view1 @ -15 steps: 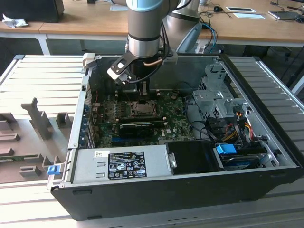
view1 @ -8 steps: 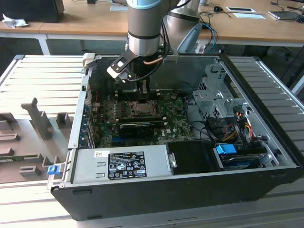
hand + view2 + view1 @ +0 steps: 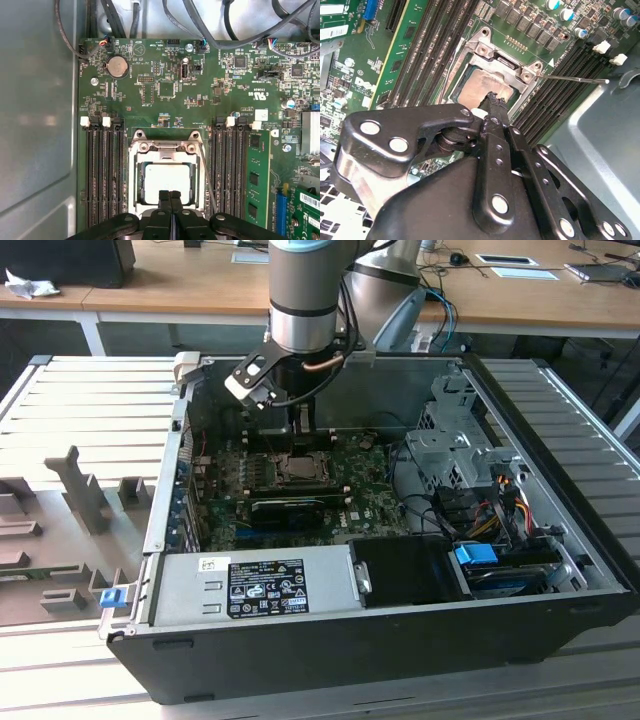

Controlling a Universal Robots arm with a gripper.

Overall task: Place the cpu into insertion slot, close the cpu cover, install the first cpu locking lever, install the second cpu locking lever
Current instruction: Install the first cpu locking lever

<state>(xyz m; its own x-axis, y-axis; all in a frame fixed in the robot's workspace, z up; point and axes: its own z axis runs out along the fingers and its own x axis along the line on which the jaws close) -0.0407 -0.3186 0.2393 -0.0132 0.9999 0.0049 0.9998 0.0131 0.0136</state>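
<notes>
The claw (image 3: pixel 170 196) is closed, its two black fingers (image 3: pixel 164 199) pressed flat against each other with nothing visible between them. In both wrist views the tips hang just over the near edge of the cpu (image 3: pixel 167 179), though I cannot tell if they touch it.

The cpu lies flat in the insertion slot (image 3: pixel 298 468), directly below the claw, silvery top up. The cpu cover (image 3: pixel 165 146) lies down around it, its window framing the chip.

To one side of the claw, a thin locking lever (image 3: pixel 207 180) runs along the cover's edge. In the second wrist view it sticks out from the cover's corner across the memory slots (image 3: pixel 570 60).

Such slots flank the claw on both sides, on the green motherboard (image 3: pixel 165 75).

In the exterior view the arm (image 3: pixel 305 300) reaches down into the open computer case (image 3: pixel 560 490), which lies on the grey slatted table (image 3: pixel 90 390).
</notes>
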